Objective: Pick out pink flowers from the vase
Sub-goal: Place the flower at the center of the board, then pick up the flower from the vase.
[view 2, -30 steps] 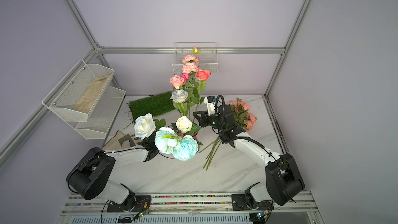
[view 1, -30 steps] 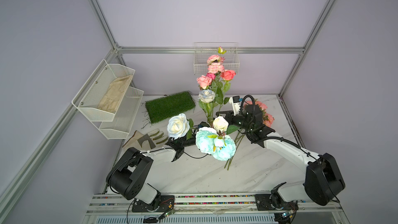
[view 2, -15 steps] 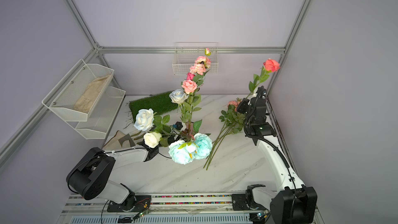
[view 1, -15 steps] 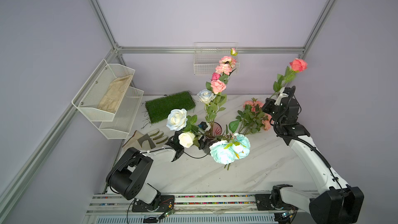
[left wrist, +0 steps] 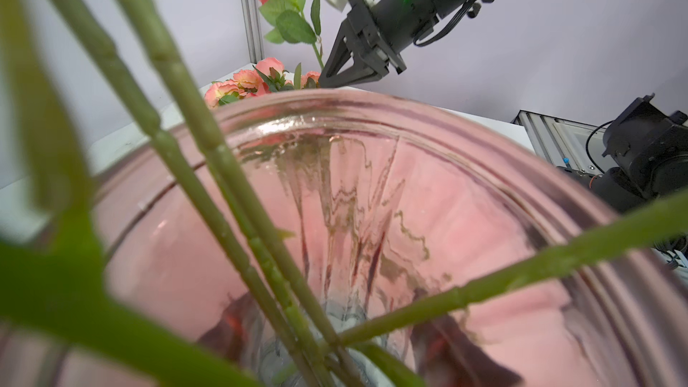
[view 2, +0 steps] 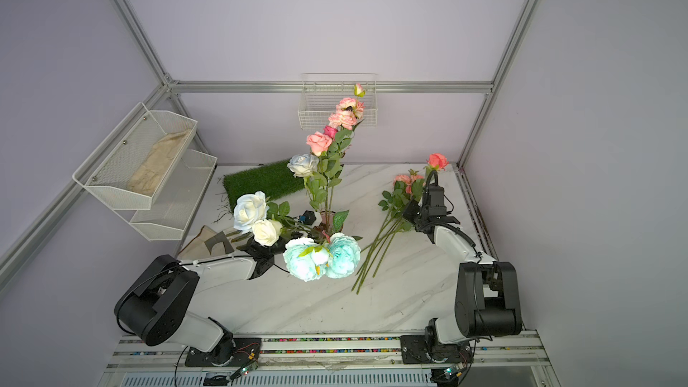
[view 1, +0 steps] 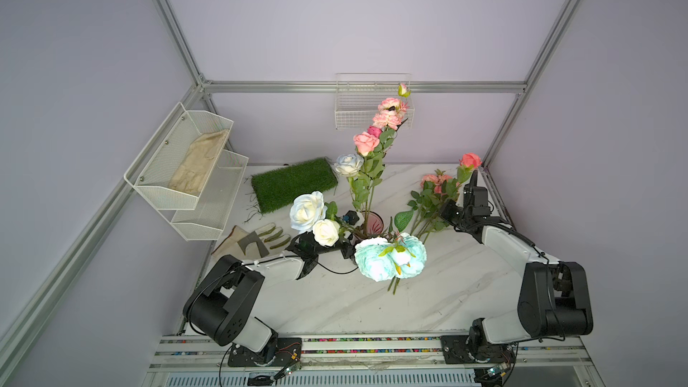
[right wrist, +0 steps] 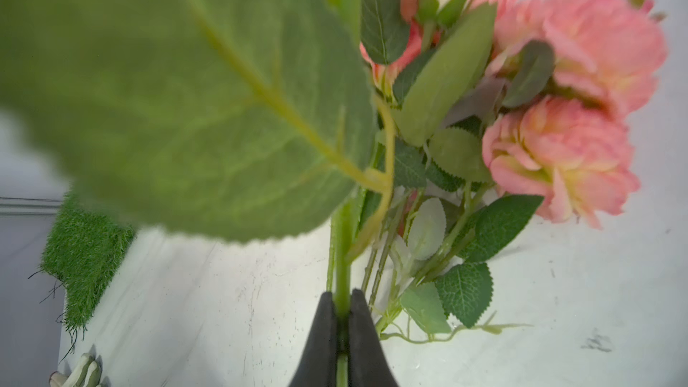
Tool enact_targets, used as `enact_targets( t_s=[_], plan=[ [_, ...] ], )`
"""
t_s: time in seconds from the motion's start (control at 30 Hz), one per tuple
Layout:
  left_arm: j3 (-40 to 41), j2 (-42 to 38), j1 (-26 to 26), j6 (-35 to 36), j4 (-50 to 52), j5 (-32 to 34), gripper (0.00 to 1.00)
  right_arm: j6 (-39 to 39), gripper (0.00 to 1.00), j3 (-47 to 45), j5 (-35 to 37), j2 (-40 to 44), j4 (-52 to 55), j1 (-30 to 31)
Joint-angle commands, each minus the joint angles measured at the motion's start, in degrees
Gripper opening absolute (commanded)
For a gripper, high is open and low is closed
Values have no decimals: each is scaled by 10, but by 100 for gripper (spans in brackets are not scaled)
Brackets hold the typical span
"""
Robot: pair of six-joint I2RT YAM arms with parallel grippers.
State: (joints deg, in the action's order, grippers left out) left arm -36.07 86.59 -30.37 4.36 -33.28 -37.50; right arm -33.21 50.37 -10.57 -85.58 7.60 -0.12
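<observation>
Right wrist view: the right hand (right wrist: 342,314) is clamped on the green stem (right wrist: 343,255) of a coral-pink rose (view 1: 470,160). In both top views that rose stands up at the far right corner of the worktop (view 1: 428,292). It is out of the vase (view 1: 373,222) and directly above the pile of pink flowers (view 1: 435,182) already lying there.

The step in hand looks like the set-down of this stem. The next move calls for tipping it flat among the others and then letting the fingers part.

The left hand (view 1: 352,240) is clenched at the vase near the worktop's middle and appears to grip it. Its fingers are hidden behind the aqua blooms, so the contact itself cannot be confirmed. The left wrist view looks straight into the pink glass mouth, where about 4 stems cross.

The task is not finished. A pink rose (view 1: 366,142), a magenta bud (view 1: 374,131) and 2 ruffled pink blooms (view 1: 387,119) rise tall from the vase. The aqua blooms (view 1: 389,260) droop over its near side.

The following pick will need a grip on a single pink stem close above the rim. It must keep clear of the pale blue-white rose (view 1: 348,164) just beside those stems.
</observation>
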Motion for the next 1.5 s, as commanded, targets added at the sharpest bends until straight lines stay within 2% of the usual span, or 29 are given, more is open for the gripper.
enact_targets(
  t_s=[0.0, 0.03, 0.1, 0.27, 0.43, 0.53, 0.73, 1.0, 1.37, 1.47],
  plan=[
    [1, 11, -1, -9, 107, -27, 0, -32, 21, -18, -31, -3, -75, -1],
    [0, 11, -1, -8, 108, -30, 0, -33, 27, -20, -36, 2, -83, -1],
    [-2, 10, -1, -4, 112, -34, 0, -21, 32, -26, -51, 24, -103, 2],
    [-6, 11, -1, 12, 127, -47, 0, 24, 33, -48, -122, 97, -152, 30],
    [-12, 16, -1, 33, 159, -62, 0, 56, 32, -45, -216, 131, -211, 116],
    [-20, 21, 1, 39, 174, -76, 0, 71, 31, -21, -244, 124, -220, 176],
    [-23, 27, 1, 35, 171, -77, 0, 80, 31, 26, -240, 97, -229, 236],
    [-28, 31, 1, 37, 184, -73, 0, 78, 28, 56, -243, 54, -248, 252],
    [-36, 34, 0, 36, 195, -73, 0, 42, 19, 59, -225, 18, -306, 261],
    [-36, 38, 0, 34, 196, -73, 0, 30, 13, 57, -228, 16, -324, 263]
  ],
)
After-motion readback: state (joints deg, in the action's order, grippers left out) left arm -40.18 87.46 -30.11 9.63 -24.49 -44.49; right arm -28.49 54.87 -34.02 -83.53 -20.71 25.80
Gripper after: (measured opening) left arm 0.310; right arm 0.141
